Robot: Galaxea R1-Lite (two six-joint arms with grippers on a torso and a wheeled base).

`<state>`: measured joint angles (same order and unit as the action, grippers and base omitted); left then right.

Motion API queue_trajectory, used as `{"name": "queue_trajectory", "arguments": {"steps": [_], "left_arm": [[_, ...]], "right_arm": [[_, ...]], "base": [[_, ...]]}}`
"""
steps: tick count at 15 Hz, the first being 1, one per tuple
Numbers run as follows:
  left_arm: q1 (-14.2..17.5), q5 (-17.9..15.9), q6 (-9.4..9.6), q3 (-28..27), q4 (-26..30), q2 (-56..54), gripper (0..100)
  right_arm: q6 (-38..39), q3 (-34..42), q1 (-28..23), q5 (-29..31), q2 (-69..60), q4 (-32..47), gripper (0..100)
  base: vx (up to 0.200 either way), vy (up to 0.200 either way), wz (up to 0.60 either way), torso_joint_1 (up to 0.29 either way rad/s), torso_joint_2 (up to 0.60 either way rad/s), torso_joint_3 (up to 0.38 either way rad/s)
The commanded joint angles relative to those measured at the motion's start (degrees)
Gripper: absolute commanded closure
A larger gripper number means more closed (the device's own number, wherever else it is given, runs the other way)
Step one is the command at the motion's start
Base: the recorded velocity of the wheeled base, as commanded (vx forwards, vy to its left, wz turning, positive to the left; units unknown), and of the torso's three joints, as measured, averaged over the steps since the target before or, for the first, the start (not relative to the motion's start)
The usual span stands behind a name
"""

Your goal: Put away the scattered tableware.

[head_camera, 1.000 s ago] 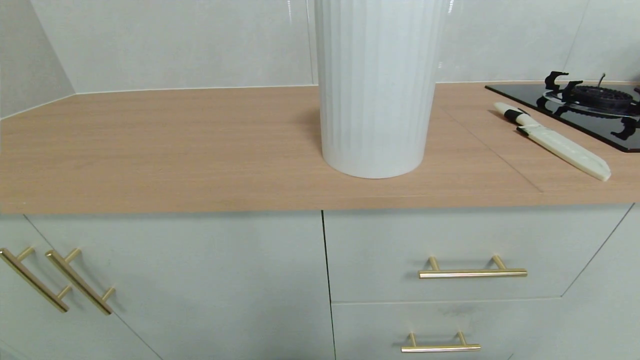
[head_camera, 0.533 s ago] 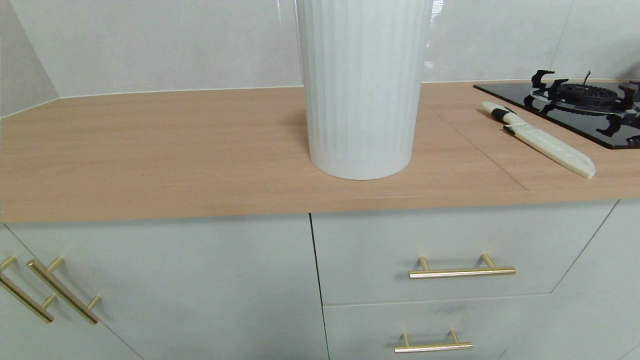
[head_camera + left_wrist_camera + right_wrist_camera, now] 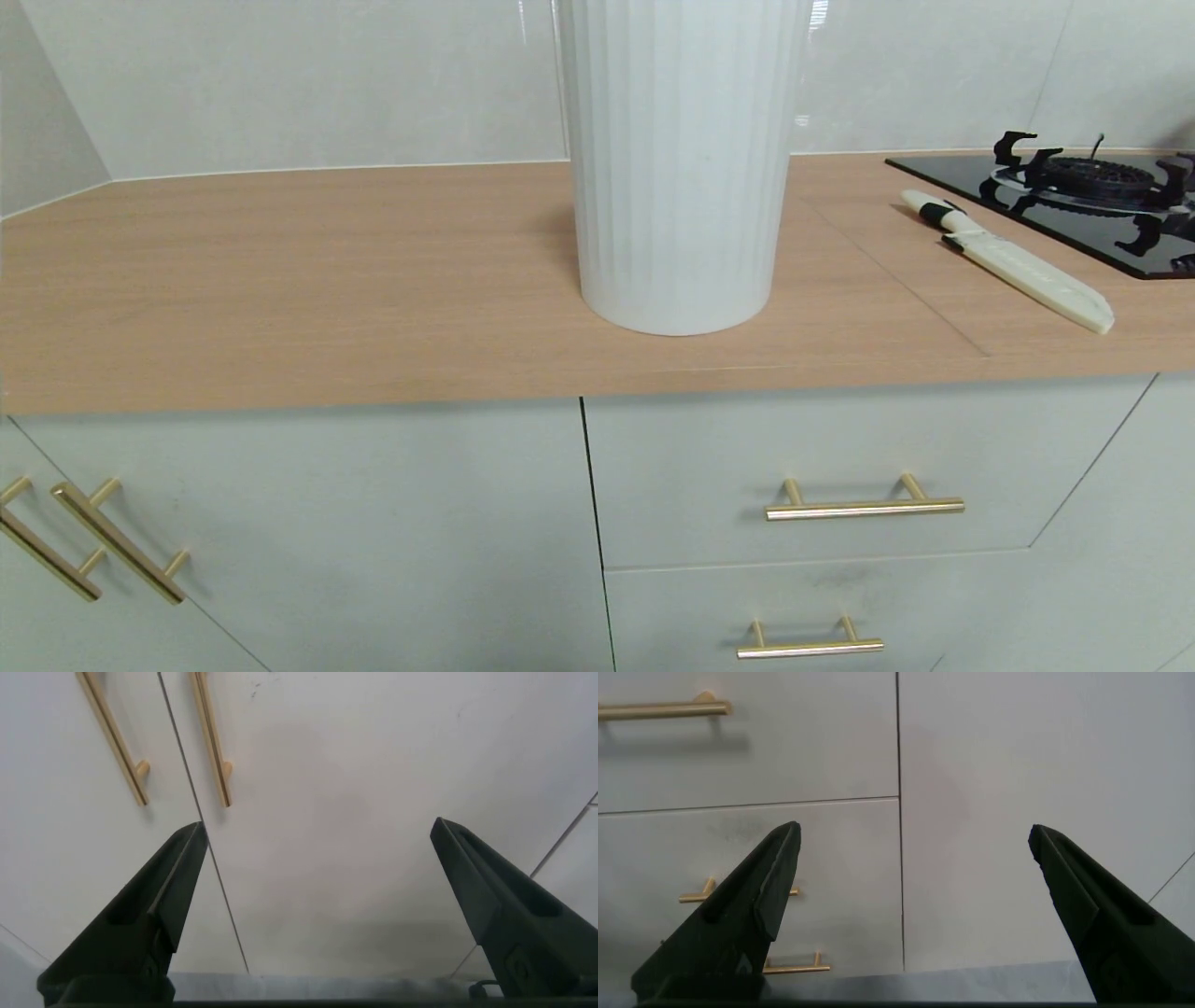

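Note:
A cream-bladed knife (image 3: 1013, 263) with a cream and black handle lies on the wooden counter (image 3: 280, 280) at the right, beside the hob. A tall white ribbed container (image 3: 679, 159) stands near the counter's front edge, in the middle. My left gripper (image 3: 318, 826) is open and empty, held low in front of the pale cabinet doors. My right gripper (image 3: 913, 831) is also open and empty, facing the drawer fronts.
A black glass hob (image 3: 1064, 210) with a black burner grate (image 3: 1088, 173) sits at the counter's far right. Below are grey cabinet doors with brass handles (image 3: 117, 541) and drawers with brass handles (image 3: 864, 507). A tiled wall backs the counter.
The head view shifted a second ago, so everything slid slightly left and the counter edge sits a little lower; since half a second ago nothing has moved.

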<state>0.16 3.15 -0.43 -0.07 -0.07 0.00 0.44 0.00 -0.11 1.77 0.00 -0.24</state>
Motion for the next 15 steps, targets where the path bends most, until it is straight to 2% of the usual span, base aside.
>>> {"name": "queue_trajectory", "arguments": {"steps": [1, 4, 8, 15], "left_arm": [[0.0, 0.1, -0.01, 0.0, 0.0, 0.1, 0], [0.0, 0.0, -0.01, 0.1, 0.0, 0.1, 0], [0.0, 0.0, -0.01, 0.0, 0.0, 0.1, 0], [0.0, 0.0, -0.01, 0.0, 0.0, 0.1, 0]], "right_arm": [[0.0, 0.0, 0.0, 0.0, 0.1, 0.0, 0], [0.0, 0.0, 0.0, 0.0, 0.1, 0.0, 0], [0.0, 0.0, 0.0, 0.0, 0.1, 0.0, 0], [0.0, 0.0, 0.0, 0.0, 0.1, 0.0, 0]], "base": [[0.0, 0.0, 0.0, 0.0, 0.0, 0.0], [0.0, 0.0, 0.0, 0.007, -0.04, -0.02], [0.0, 0.0, 0.0, 0.079, -0.25, -0.275], [0.0, 0.0, 0.0, 0.145, -0.51, -0.309]]}}
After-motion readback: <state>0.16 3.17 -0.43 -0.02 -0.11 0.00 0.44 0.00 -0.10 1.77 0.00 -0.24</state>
